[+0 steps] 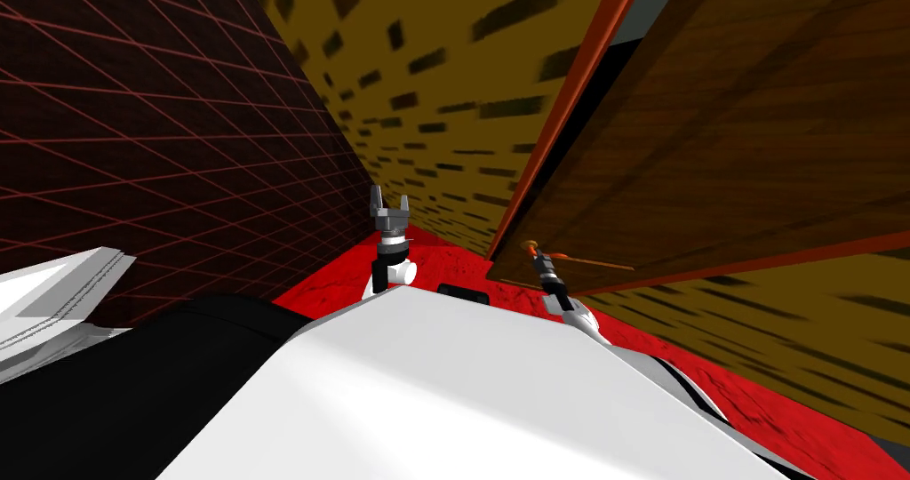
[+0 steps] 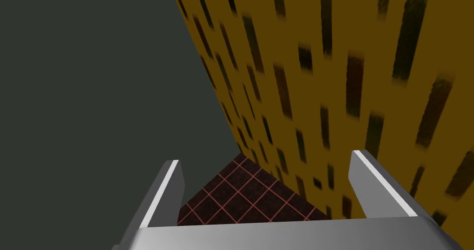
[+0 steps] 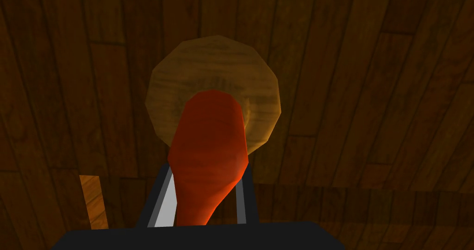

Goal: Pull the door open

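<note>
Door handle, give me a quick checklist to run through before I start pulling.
1. Right gripper shut on handle: ok, fingers press both its sides.
2. Handle seated deep between the fingers: ok, it reaches the gripper's body.
3. Left gripper away from door: ok, open, raised near the yellow wall.
4. Door free of frame: ok, a gap shows between them.
5. Room behind for the swing: cannot tell.

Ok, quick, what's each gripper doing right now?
Left gripper: open, holding nothing.
Right gripper: shut on the orange-red door handle.
</note>
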